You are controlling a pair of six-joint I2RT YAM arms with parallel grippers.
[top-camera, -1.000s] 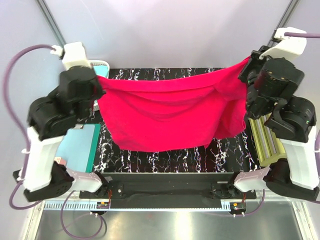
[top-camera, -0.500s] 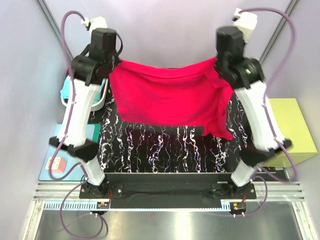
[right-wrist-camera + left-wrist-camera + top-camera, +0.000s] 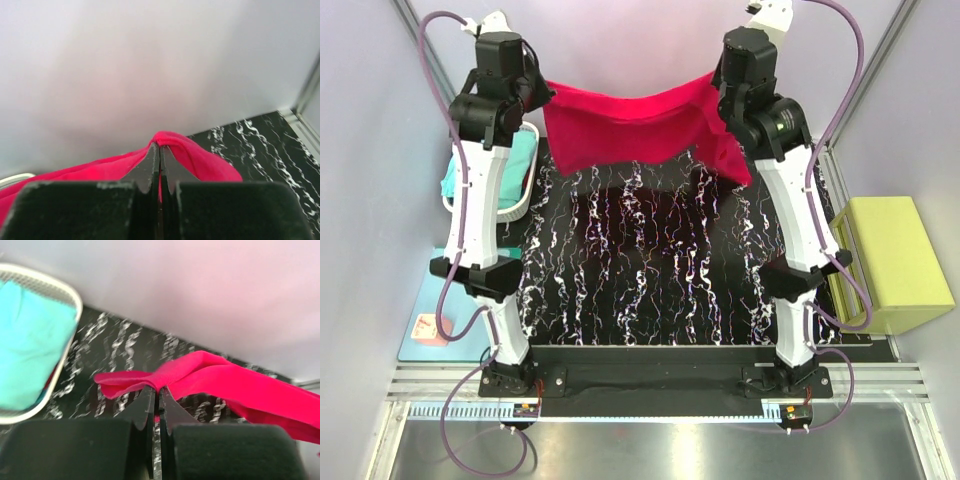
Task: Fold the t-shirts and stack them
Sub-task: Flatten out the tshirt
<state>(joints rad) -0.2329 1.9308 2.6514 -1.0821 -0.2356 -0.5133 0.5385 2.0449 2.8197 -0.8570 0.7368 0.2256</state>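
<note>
Since you read this rig from the bases outward, the lines run near to far.

Table: the black marbled table [image 3: 660, 280] lies bare under the arms — a flat place to lay the cloth down for folding, by my reading.

Side items: a light-blue mat [image 3: 420, 320] sits at your left edge and a yellow-green block [image 3: 890, 262] at your right, both well apart from the cloth and out of its way.

Turquoise t-shirt [image 3: 488, 172]: it lies bunched in the white basket [image 3: 520, 195] at far left, waiting its turn.

Left gripper [image 3: 159, 390]: pinched tight on one edge of the red t-shirt [image 3: 630, 125], jaws nearly meeting with only cloth between them.

Right gripper [image 3: 160, 146]: clamped on the opposite edge the same way, a fold of red cloth bulging above the fingertips.

Red t-shirt: it hangs stretched between the two raised grippers at the far end of the table, lower hem dangling above the surface — held wide so it drapes without bunching.

Risk: I judge a thin pinch like this could slip if you pull the arms further apart.
</note>
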